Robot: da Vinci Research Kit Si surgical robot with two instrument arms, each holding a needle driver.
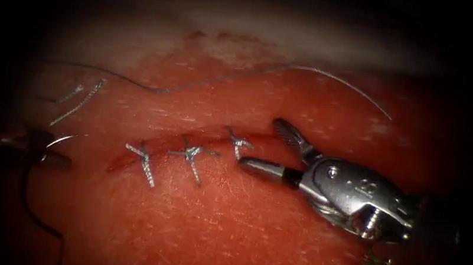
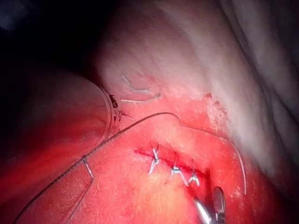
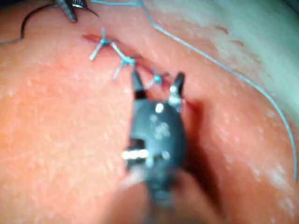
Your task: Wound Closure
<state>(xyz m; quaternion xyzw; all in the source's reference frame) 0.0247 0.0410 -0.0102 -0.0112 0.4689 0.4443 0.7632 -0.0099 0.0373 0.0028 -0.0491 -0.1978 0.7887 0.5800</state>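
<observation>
Endoscope first: the right tool (image 1: 255,146) sits over the tissue (image 1: 225,232) with its jaws spread wide, holding nothing, tips straddling the right end of the cut (image 1: 187,145) beside the rightmost of three knotted stitches (image 1: 191,156). Far left, the left tool (image 1: 47,146) grips the curved needle (image 1: 60,142) near its middle, clear of the tissue, left of the cut. Thread (image 1: 225,78) trails across the far tissue. Left wrist view: the stitches (image 2: 174,169) line the cut, thread (image 2: 140,120) sweeping past, the right tool (image 2: 209,206) agape just beside them. Right wrist view: the right tool (image 3: 156,83) spread wide at the stitches (image 3: 122,59), thread (image 3: 224,65) arcing beyond.
</observation>
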